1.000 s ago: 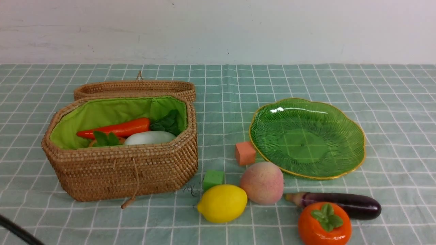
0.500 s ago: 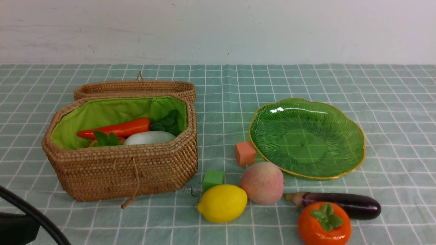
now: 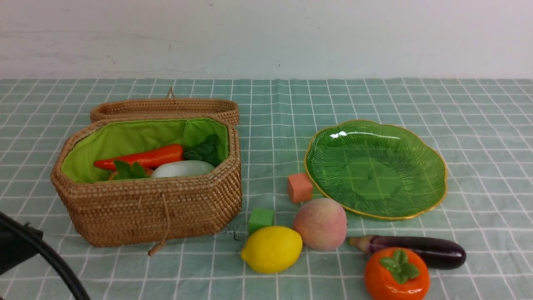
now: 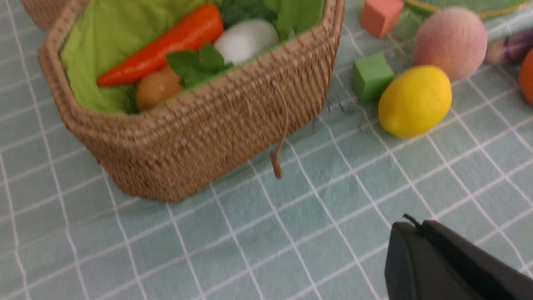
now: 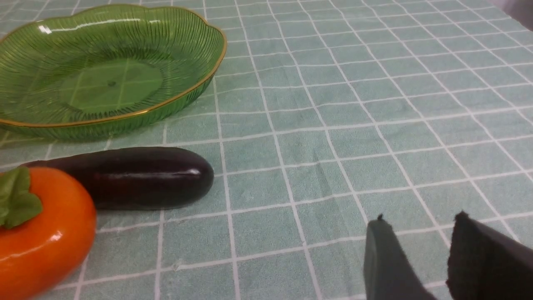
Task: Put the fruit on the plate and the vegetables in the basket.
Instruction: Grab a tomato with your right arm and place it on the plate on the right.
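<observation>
The open wicker basket [image 3: 145,208] holds the carrot [image 3: 141,158], the white radish [image 3: 183,168] and, in the left wrist view, the brown-orange oval [image 4: 158,85]. The green plate [image 3: 374,137] is empty. The lemon [image 3: 272,248], peach [image 3: 320,223], persimmon [image 3: 397,275] and purple eggplant [image 3: 416,250] lie on the cloth near the front. My left gripper [image 4: 412,223] is shut and empty, above the cloth in front of the basket [image 4: 208,125]. My right gripper [image 5: 420,218] is open and empty, to the right of the eggplant [image 5: 137,177] and persimmon [image 5: 41,233].
A small orange cube [image 3: 299,187] sits by the plate's near-left rim, and a small green cube [image 3: 261,219] sits behind the lemon. The basket lid [image 3: 166,108] lies open behind the basket. My left arm [image 3: 21,250] shows at the bottom left corner.
My left arm has come further up into the front view's bottom left corner. The fruit, vegetables, basket and plate have not moved.
</observation>
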`<act>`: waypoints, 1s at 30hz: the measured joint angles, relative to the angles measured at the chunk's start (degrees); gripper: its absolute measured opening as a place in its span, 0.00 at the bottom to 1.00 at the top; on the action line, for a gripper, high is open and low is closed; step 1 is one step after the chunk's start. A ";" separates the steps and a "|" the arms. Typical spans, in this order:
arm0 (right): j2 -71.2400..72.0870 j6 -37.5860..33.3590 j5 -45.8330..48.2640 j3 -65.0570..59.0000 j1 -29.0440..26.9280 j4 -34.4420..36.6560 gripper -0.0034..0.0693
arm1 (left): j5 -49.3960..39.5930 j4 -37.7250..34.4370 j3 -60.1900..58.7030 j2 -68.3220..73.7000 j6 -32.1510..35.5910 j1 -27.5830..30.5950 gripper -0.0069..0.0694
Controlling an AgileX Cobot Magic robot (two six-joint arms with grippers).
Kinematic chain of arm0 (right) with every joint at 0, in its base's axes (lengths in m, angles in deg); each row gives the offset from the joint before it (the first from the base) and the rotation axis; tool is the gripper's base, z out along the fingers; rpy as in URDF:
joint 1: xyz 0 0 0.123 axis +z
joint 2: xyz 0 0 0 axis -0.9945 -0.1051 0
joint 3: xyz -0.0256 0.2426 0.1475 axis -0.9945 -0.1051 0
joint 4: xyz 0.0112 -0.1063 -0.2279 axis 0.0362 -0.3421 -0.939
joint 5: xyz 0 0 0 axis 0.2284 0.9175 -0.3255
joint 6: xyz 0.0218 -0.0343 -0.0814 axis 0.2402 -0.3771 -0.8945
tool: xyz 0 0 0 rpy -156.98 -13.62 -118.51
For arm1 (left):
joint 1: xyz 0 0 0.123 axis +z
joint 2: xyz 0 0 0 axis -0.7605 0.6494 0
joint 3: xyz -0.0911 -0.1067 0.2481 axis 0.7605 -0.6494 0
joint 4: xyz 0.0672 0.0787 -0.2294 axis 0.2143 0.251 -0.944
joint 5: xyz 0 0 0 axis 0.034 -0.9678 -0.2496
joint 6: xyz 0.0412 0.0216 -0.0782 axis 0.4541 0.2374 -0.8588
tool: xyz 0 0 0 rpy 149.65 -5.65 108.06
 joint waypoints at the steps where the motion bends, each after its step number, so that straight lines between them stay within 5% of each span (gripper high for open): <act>1: 0.00 0.00 0.00 0.00 0.00 0.00 0.38 | 2.05 1.15 -1.01 -1.92 -0.49 0.00 0.07; 7: 0.00 0.00 0.00 0.00 0.00 0.00 0.38 | 10.12 6.95 -11.02 -13.43 -4.93 4.55 0.07; 14: 0.00 0.00 0.00 0.00 0.00 0.00 0.38 | 20.20 10.26 -32.79 -32.88 -7.52 17.93 0.07; 21: 0.02 0.00 0.00 0.00 0.00 0.00 0.38 | 24.08 8.05 -45.77 -33.92 -10.47 19.13 0.08; 30: 0.02 0.00 0.00 0.00 0.00 0.00 0.38 | 25.66 7.57 -46.18 -33.92 -15.15 19.13 0.08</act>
